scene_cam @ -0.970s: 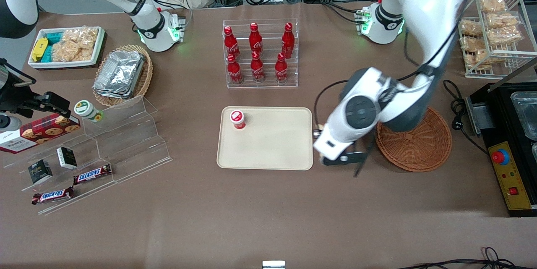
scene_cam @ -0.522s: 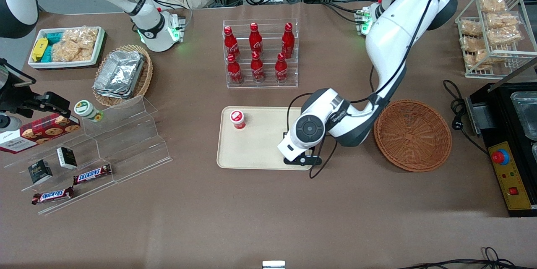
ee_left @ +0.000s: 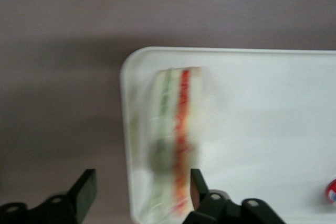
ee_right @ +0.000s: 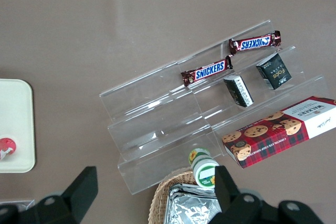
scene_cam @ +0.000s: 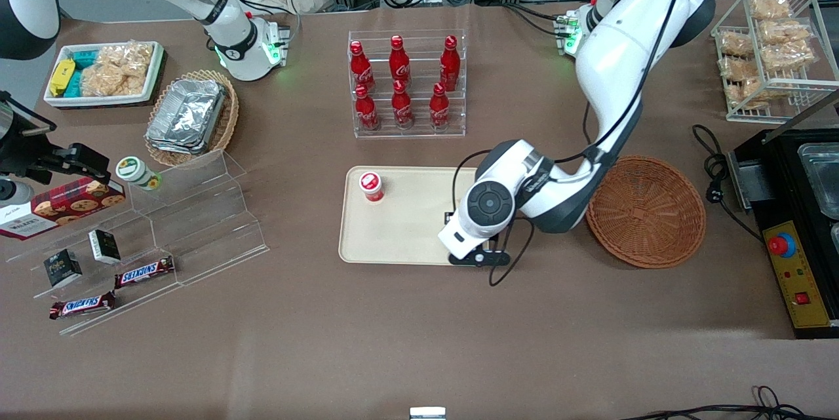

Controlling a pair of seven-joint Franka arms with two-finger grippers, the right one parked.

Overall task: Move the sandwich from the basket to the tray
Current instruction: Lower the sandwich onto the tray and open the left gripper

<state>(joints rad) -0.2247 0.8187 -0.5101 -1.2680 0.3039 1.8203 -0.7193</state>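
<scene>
A: Change since half a second ago: the gripper [scene_cam: 473, 256] has shifted slightly toward the front camera and toward the basket [scene_cam: 645, 211]. It was over the tray's near corner region; now it hangs over the tray's near edge. One second ago it was between tray and basket.

B: Where is the sandwich [ee_left: 173, 140]?

A: On the tray [ee_left: 262, 108], close against the rim at the corner nearest the basket. It stands on edge, with the green and red filling facing the wrist camera. The basket holds nothing visible.

B: Gripper state?

A: Spread. In the wrist view both fingertips [ee_left: 85, 192] stand apart, one over bare table and one over the tray, with the sandwich between them. Neither pad appears to press the bread, though blur prevents certainty.

B: Procedure for the step in hand?

A: The step appears to be release and withdrawal. Recommended: keep the fingers wide, lift straight up, and avoid any sideways motion until the tips are above the bread. The wedge is soft and sits next to the rim; a brush from a finger would probably tip it or push it off the tray.

B: Other items on the tray?

A: A red-capped bottle [scene_cam: 371, 186], well apart from the sandwich.
</scene>
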